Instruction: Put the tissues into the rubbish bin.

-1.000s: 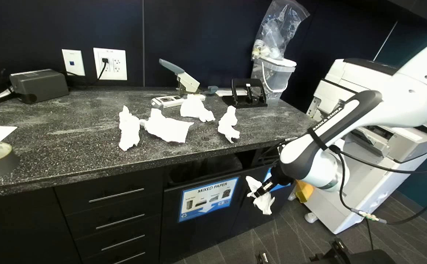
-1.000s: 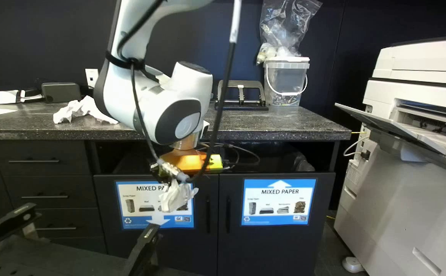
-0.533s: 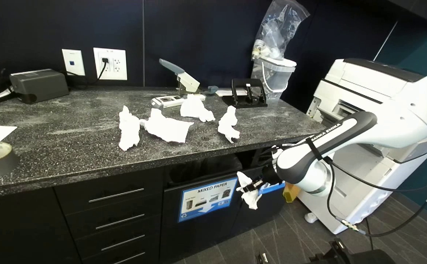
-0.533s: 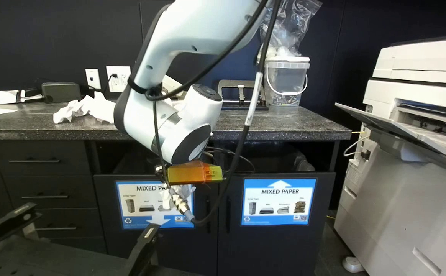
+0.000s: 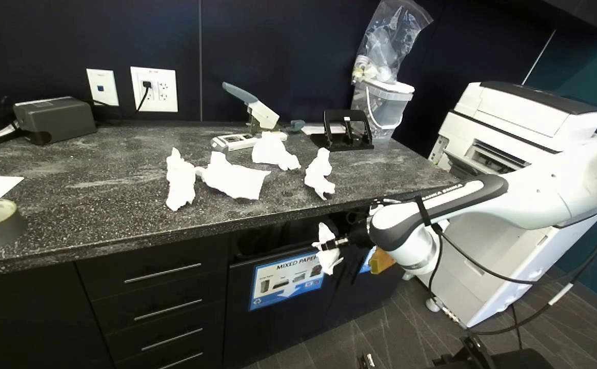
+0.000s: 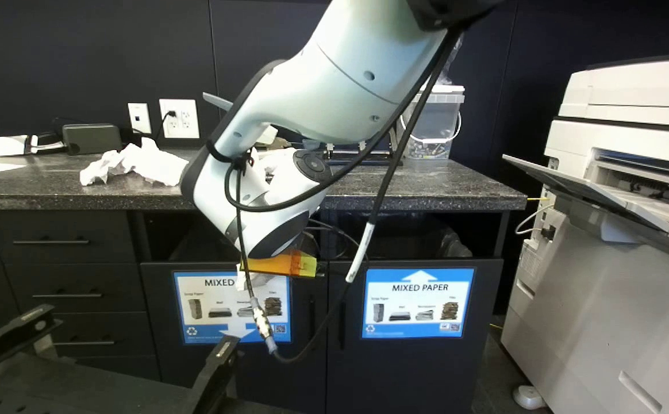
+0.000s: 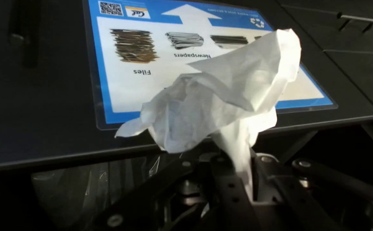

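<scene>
In an exterior view, four loose tissues (image 5: pixel 234 180) are lying on the desk (image 5: pixel 119 164); rightward, the rubbish bin (image 5: pixel 280 249) is standing open underneath; rightmost, my pincer (image 5: pixel 326 245) is clamping another tissue (image 5: pixel 329 260), long axis upright, outside the bin's front. I'm reckoning on going up and inward over its rim.

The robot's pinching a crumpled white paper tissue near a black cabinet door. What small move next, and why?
Probably lift the crumpled white paper tissue a little: the jaws are shut on it, but every view shows it overlapping the blue-and-white sign on the black cabinet door, and the dark bin opening lies above that door.
</scene>
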{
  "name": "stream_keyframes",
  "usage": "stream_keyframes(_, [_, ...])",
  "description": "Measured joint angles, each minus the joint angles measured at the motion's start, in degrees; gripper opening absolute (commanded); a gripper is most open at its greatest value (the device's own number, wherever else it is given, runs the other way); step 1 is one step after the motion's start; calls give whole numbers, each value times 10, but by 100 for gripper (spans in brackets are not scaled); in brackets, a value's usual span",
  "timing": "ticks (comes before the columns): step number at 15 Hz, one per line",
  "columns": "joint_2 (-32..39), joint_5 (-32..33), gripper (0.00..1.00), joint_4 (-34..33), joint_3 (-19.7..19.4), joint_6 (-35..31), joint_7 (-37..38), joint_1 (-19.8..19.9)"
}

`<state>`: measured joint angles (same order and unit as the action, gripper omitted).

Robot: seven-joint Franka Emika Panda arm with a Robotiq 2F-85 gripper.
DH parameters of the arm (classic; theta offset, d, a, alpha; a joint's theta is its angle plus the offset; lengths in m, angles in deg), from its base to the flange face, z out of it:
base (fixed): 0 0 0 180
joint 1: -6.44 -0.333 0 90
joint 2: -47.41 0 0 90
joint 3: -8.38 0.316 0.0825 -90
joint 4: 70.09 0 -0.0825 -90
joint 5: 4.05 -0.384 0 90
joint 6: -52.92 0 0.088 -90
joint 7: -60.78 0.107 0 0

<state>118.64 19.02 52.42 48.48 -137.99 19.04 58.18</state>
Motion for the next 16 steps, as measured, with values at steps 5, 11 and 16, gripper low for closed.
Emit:
stream_keyframes(5, [79, 25, 2, -57, 14, -62, 73, 0])
stream_keyframes(11, [141, 115, 2, -88, 17, -140, 212, 1])
stream_keyframes(16, [140, 191, 2, -89, 16, -177, 290, -10])
